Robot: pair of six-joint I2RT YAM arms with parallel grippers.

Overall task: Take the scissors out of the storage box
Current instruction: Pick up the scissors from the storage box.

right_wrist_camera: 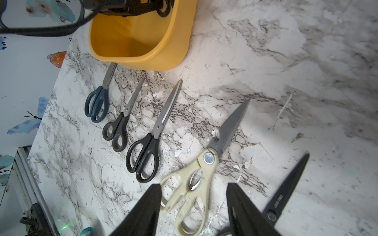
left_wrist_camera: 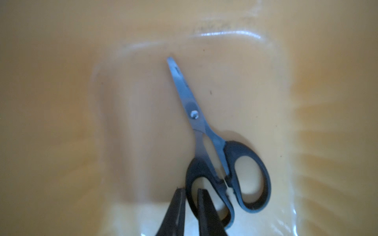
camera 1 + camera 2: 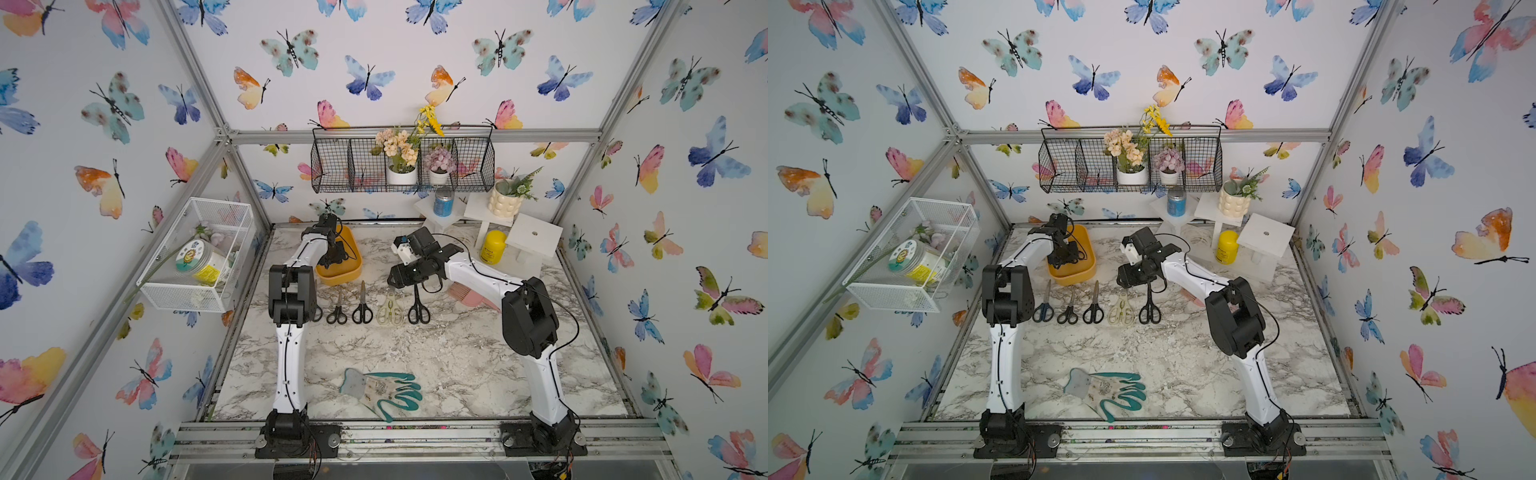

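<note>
storage box [image 3: 337, 277]: yellow tub at the far side of the worktop [image 3: 415, 357]; every place below is given from it.
boxed scissors [image 2: 194, 114]: one dark-handled pair inside the storage box, blades closed, tips towards one end wall and handles towards the other.
row of scissors [image 1: 151, 140]: five pairs already outside, side by side on the worktop just in front of the storage box, the cream shears [image 1: 206, 165] among them.
left pincer [image 2: 190, 189]: down inside the storage box, fingers nearly together and pinching the rim of the smaller handle loop of the boxed scissors.
right pincer [image 1: 194, 184]: outside the storage box, hanging above the row, jaws apart and holding nothing.
handling: the boxed scissors look light and stiff. the metal blades are thin and smooth and would likely slip, so the plastic loop seems the sounder hold. held by one loop, off-centre, the pair will probably hang blades-down and may fall open at the pivot. the tips could catch the storage box wall on the way up.
hidden: in both top views the left arm covers the inside of the storage box, so the boxed scissors show only in the left wrist view, bar part of a handle loop at the top edge of the right wrist view. in the left wrist view the fingers are cut off at the frame edge and the walls are blurred. whether the pair rests on the box floor or is raised cannot be told.
</note>
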